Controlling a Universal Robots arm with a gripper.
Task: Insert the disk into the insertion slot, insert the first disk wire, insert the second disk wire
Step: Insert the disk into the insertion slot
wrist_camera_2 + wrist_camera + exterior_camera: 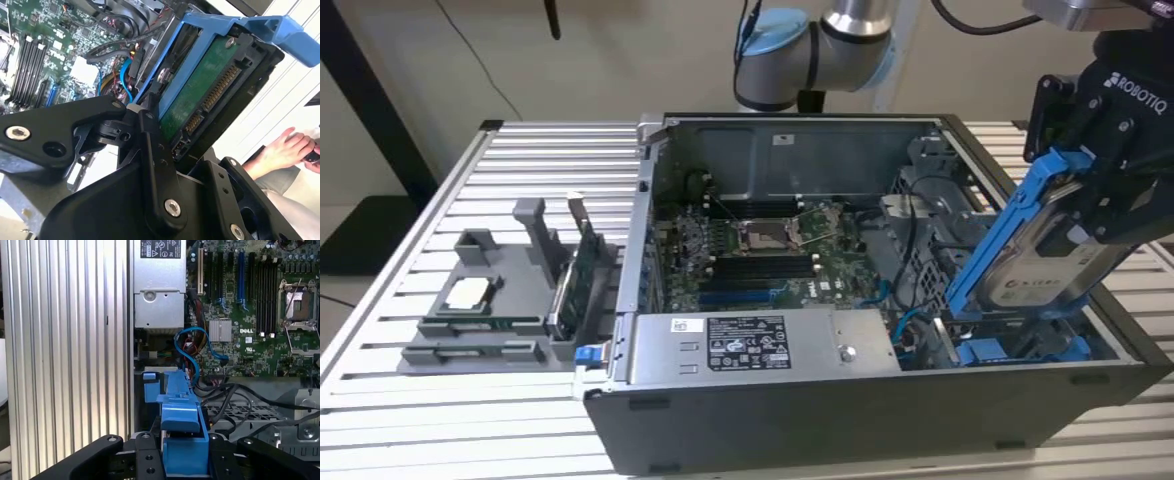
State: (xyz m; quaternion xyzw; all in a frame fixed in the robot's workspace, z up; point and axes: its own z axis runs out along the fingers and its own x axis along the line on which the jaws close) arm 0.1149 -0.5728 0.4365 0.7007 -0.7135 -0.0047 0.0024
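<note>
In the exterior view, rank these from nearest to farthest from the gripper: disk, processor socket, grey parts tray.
1. disk, held in the gripper, exterior view's right.
2. processor socket, middle of the case.
3. grey parts tray, outside the case, exterior view's left.

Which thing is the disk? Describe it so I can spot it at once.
Find the open computer case on the slatted table. At its end on the exterior view's right, the gripper holds the disk, tilted. Its bright blue frame sets it apart from the labelled grey box nearby.

Gripper [1101, 215] clamped on disk [1041, 275] — tilted, seemingly raised.
</note>
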